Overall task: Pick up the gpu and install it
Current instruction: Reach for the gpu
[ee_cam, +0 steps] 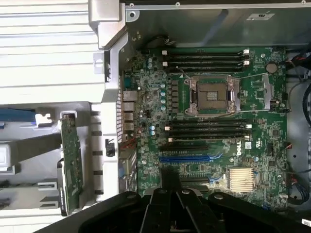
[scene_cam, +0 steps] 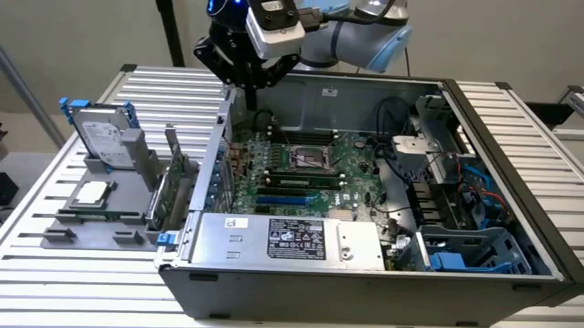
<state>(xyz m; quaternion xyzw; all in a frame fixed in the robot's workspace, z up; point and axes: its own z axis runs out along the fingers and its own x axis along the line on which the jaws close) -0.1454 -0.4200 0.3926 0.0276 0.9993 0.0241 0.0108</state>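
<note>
**Slatted worktop with an open computer; the gpu stands in its holder, the pincer holds nothing**

White metal slats form the worktop (scene_cam: pixel 55 273), and on it lies a big grey computer case (scene_cam: pixel 511 164) with its open side turned upward. Inside the case the green motherboard (scene_cam: pixel 310 164) covers the bottom. It has a square processor socket (scene_cam: pixel 306 158) in its middle and a blue slot (scene_cam: pixel 284 202) on the side toward the power supply (scene_cam: pixel 292 239). The power supply is a silver box with a black label, at the near wall.

On the exterior view's left of the case, a grey holder (scene_cam: pixel 82 229) sits on the worktop. A hard drive (scene_cam: pixel 102 137) with blue rails stands upright at the far end of the holder. The gpu (scene_cam: pixel 174 188) stands on its edge in the holder, just beside the outer wall of the case, and shows its green board. A small square silver chip (scene_cam: pixel 93 193) lies flat in the holder, nearer than the hard drive.

The pincer (scene_cam: pixel 249 85) hangs above the motherboard in the case, on the side toward the holder. Its fingers are narrow, drawn together, and hold nothing. It is well apart from the gpu.
</note>
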